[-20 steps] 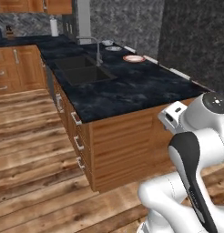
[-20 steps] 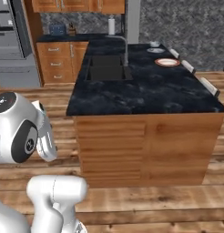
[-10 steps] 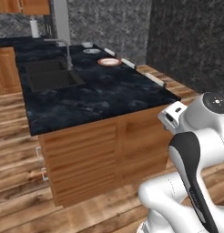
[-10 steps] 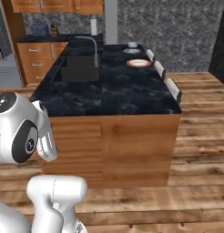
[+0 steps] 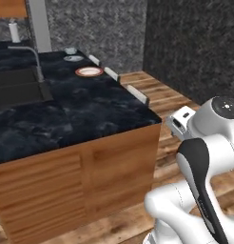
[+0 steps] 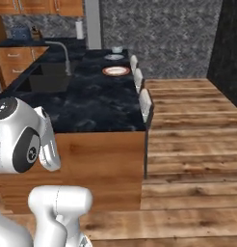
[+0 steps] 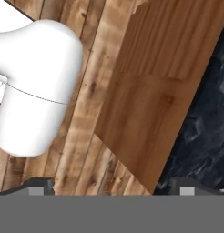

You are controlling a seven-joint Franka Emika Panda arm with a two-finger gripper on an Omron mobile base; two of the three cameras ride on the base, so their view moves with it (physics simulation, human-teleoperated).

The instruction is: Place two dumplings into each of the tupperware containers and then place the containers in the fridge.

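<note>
My gripper point(image 7: 114, 189) is open and holds nothing. Its two dark fingertips point(image 7: 39, 185) stand wide apart, above the wooden floor and the wood-panelled side of the island. At the far end of the dark island counter point(image 5: 85, 112) lie two pale shallow tupperware containers, one nearer point(image 5: 73, 58) point(image 6: 113, 57) and one behind it point(image 5: 70, 50) point(image 6: 117, 49). In front of them sits a red-rimmed round plate point(image 5: 89, 71) point(image 6: 116, 71). The dumplings are too small to make out from here. The fridge is out of view.
A sink point(image 5: 16, 90) with a tall faucet point(image 6: 66, 55) is set in the counter's left part. Three chair backs point(image 6: 145, 103) line the island's right edge. Open wooden floor point(image 6: 188, 144) lies to the right. A paper towel roll point(image 6: 80, 30) stands at the back.
The whole scene has shifted left in both base views, so the base has moved toward the island's right corner. The arm's pose and the open gripper are unchanged.
</note>
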